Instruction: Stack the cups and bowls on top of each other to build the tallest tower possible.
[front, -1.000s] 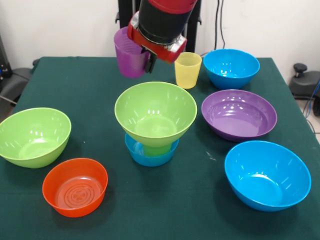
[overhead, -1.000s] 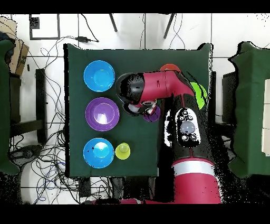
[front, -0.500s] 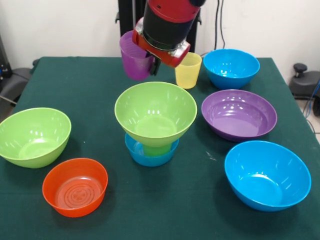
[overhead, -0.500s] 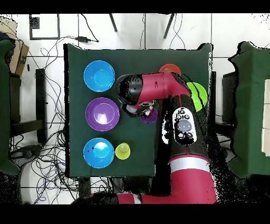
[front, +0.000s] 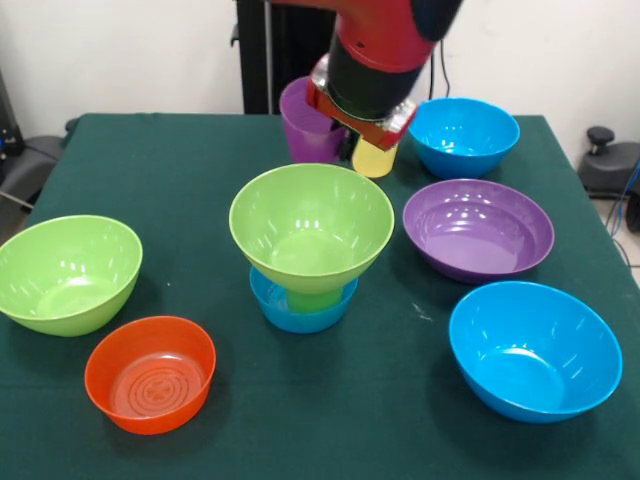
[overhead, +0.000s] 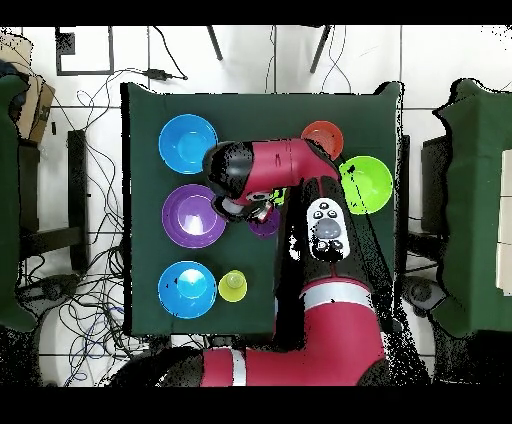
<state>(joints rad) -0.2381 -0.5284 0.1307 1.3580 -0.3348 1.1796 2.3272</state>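
My gripper (front: 338, 130) is shut on the purple cup (front: 306, 126) and holds it in the air just behind the tower. The tower is a small blue bowl (front: 298, 310), a green cup (front: 314, 299) and a lime green bowl (front: 311, 225) on top. The yellow cup (front: 374, 160) stands behind, partly hidden by the gripper. In the overhead view the arm hides the tower; the purple cup (overhead: 265, 223) shows at the gripper (overhead: 256, 207), and the yellow cup (overhead: 233, 286) stands apart.
A second lime green bowl (front: 68, 272) and an orange bowl (front: 150, 372) sit at the left. A wide purple bowl (front: 478, 228) and two blue bowls (front: 463, 135) (front: 534, 348) sit at the right. All stand on the green table (front: 130, 160).
In the front view the gripper has carried the purple cup to the right, from the back left of the tower to right behind it. The bowls have not moved.
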